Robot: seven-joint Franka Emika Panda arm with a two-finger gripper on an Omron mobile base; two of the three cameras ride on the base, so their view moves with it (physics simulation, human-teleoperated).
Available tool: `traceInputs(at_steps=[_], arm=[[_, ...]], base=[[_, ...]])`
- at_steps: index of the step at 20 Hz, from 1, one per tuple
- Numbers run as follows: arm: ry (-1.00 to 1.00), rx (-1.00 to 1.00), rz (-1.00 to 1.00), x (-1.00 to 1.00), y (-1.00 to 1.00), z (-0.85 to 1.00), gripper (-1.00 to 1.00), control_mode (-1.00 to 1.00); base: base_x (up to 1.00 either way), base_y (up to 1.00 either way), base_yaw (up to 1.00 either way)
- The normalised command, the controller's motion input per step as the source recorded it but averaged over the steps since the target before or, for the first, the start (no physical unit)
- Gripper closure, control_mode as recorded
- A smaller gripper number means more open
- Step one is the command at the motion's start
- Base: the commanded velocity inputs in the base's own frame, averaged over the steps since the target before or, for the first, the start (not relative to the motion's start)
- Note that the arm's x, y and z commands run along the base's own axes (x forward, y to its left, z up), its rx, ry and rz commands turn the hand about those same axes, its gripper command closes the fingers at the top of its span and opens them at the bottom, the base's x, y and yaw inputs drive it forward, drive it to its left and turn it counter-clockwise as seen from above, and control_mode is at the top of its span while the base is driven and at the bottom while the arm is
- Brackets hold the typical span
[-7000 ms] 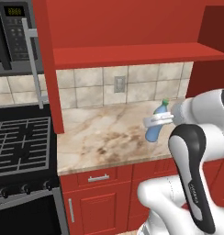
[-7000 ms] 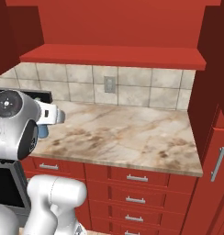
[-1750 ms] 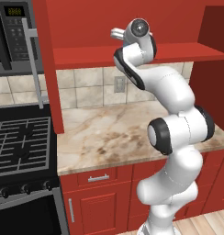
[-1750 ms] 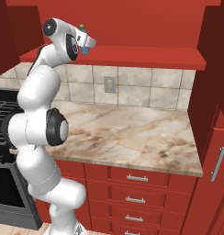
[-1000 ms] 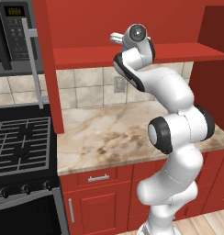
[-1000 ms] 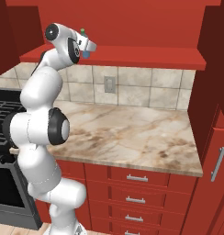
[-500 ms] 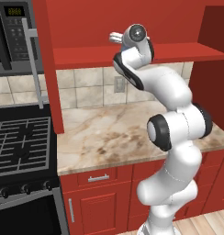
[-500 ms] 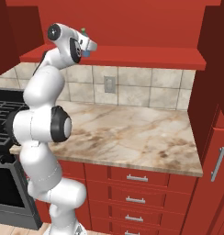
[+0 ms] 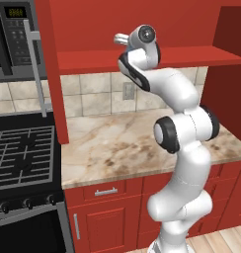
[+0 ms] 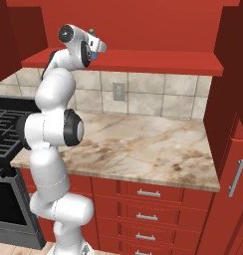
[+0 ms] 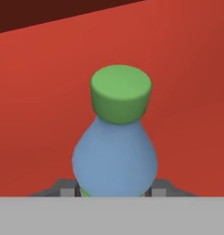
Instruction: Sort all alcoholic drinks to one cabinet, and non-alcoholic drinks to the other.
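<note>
The gripper (image 10: 97,50) pinches the blue plastic bottle (image 11: 114,156) (green cap (image 11: 120,93) up), raised to the open red cabinet (image 10: 143,61) above the counter (image 10: 143,144). It seems not yet set down, so sorting remains unfinished.

upper centre of right base view: gripper (image 10: 97,49) raised at shelf (image 10: 158,61) level, bottle (image 10: 95,50) between jaws | hand view centre: bottle before cabinet wall (image 11: 187,69) | below shelf: counter (image 10: 143,149) | left edge: stove (image 9: 21,153), microwave (image 9: 14,39) above it
</note>
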Motion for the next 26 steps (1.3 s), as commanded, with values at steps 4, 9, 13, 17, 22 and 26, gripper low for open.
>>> traceInputs(at_steps=[4, 9, 13, 17, 22, 26], arm=[[0.0, 0.0, 0.1, 0.28, 0.1, -0.11, 1.0, -1.0], [0.02, 0.0, 0.09, 0.27, 0.14, -0.12, -1.0, -1.0], [0.01, 0.0, 0.08, 0.22, 0.14, -0.14, -1.0, -1.0], [0.0, 0.0, 0.08, 0.18, 0.13, -0.14, -1.0, -1.0], [0.01, -0.03, 0.08, 0.15, 0.26, -0.17, -1.0, -1.0], [0.01, -0.03, 0.07, 0.12, 0.24, -0.11, -1.0, -1.0]], base=[[0.0, 0.0, 0.0], [0.0, 0.0, 0.0], [0.0, 0.0, 0.0], [0.0, 0.0, 0.0], [0.0, 0.0, 0.0], [0.0, 0.0, 0.0]])
